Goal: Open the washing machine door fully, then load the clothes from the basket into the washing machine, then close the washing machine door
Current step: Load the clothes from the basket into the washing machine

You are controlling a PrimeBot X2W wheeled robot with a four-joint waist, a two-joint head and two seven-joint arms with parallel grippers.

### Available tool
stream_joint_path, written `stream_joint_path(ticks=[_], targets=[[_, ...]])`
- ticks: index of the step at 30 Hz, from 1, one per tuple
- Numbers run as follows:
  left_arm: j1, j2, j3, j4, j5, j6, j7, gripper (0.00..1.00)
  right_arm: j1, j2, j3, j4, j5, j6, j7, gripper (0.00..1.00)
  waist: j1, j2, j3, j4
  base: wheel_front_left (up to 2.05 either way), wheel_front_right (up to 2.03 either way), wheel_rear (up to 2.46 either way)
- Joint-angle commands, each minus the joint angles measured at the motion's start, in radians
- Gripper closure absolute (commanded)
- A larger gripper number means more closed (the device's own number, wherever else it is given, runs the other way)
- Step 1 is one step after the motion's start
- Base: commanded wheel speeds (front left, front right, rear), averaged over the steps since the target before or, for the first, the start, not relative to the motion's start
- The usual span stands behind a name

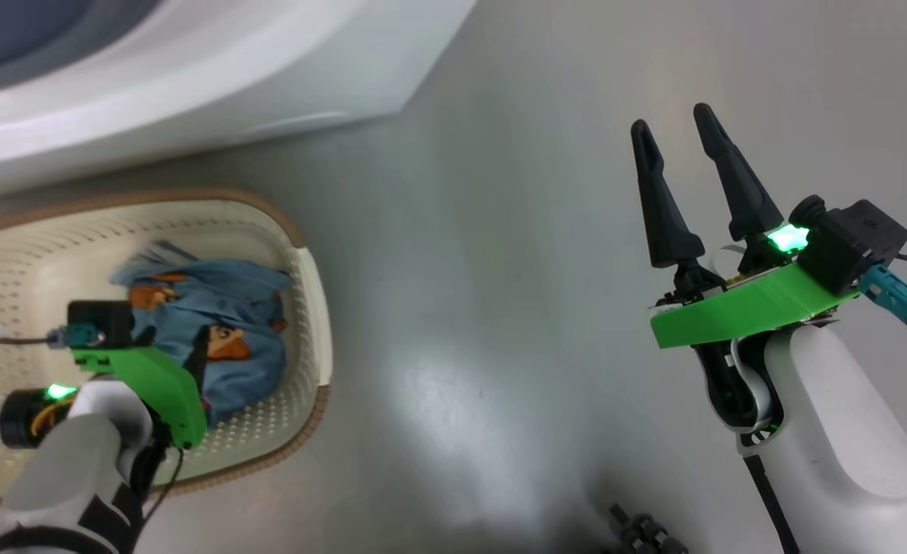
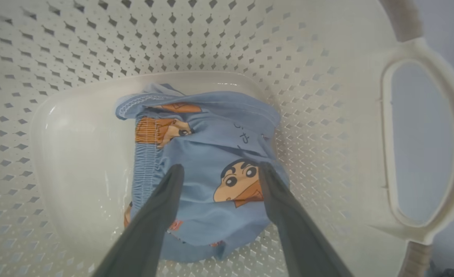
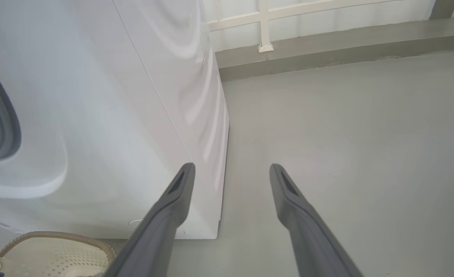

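Blue clothes (image 2: 211, 127) in basket (image 2: 250, 38); left hand (image 2: 221, 167) spread, fingertips over them; right hand (image 1: 671, 119) spread, empty.

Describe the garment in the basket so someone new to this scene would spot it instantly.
Start at the white washing machine; on the floor before it sits a cream perforated basket with a brown rim. Inside lies a crumpled light blue garment, under the open left gripper; orange-and-tan cartoon faces set it apart.
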Motion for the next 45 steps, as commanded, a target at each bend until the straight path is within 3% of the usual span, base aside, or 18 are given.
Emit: stream_joint_path(ticks=[1,21,22,23,24,34,45], targets=[[-0.005,0.041,0.013,0.007,-0.01,0.001,0.004,0.0,-0.001,0.011,0.013,-0.028,-0.009,0.006,-0.008,0.0,0.0,0.0,0.079,-0.053,0.0,0.0,0.0],[-0.096,0.073,-0.09,0.054,-0.054,0.001,0.11,0.0,-0.016,0.036,0.028,-0.051,-0.011,0.006,-0.008,0.0,0.0,0.0,0.181,-0.1,0.0,0.0,0.0],[-0.099,0.075,-0.093,0.055,-0.058,0.001,0.112,0.28,-0.016,0.036,0.029,-0.05,-0.011,0.006,-0.008,0.0,0.0,0.0,0.181,-0.102,0.0,0.0,0.0],[-0.102,0.078,-0.096,0.057,-0.06,0.001,0.111,0.85,-0.016,0.036,0.03,-0.05,-0.01,0.006,-0.008,0.0,0.0,0.0,0.181,-0.104,0.0,0.0,0.0],[-0.106,0.081,-0.097,0.058,-0.063,0.001,0.105,1.0,-0.016,0.037,0.03,-0.049,-0.009,0.006,-0.008,0.0,0.0,0.0,0.18,-0.105,0.0,0.0,0.0],[-0.101,0.073,-0.11,0.065,-0.1,0.001,0.065,1.0,-0.018,0.038,0.029,-0.042,-0.007,0.006,-0.008,0.0,0.0,0.0,0.132,-0.079,0.0,0.0,0.0],[-0.028,0.045,-0.108,-0.024,-0.213,0.001,-0.055,1.0,-0.019,0.035,0.028,-0.009,-0.008,0.006,-0.008,0.0,0.0,0.0,-0.007,-0.018,0.0,0.0,0.0]])
